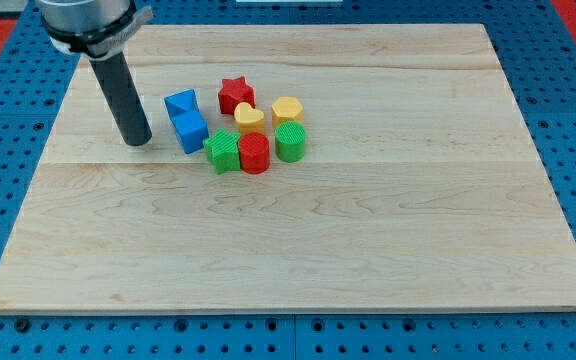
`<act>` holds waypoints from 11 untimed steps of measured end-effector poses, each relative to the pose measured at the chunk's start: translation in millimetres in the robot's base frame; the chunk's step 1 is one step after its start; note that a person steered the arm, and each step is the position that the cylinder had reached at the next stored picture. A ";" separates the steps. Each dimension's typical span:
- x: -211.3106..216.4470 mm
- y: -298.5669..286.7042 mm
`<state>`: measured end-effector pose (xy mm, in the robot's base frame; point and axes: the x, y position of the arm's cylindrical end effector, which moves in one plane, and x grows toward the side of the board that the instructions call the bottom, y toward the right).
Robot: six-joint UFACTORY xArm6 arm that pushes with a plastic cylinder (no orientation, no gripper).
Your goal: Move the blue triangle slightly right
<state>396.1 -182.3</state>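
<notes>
Two blue blocks touch each other left of the cluster. The upper one [180,102] looks like the blue triangle, though its shape is hard to make out. The lower one [190,131] looks like a cube. My tip [138,141] rests on the wooden board [368,230] to the left of the lower blue block, a short gap away and not touching it. The dark rod rises from the tip toward the view's top left.
Right of the blue blocks sits a tight cluster: a red star [236,94], a yellow heart [249,117], a yellow hexagon [287,108], a green round block [290,142], a red round block [254,153] and a green star [223,151]. A blue pegboard surrounds the board.
</notes>
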 end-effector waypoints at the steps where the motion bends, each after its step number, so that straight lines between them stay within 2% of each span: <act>1: -18.7 1.5; 11: -36.0 36.7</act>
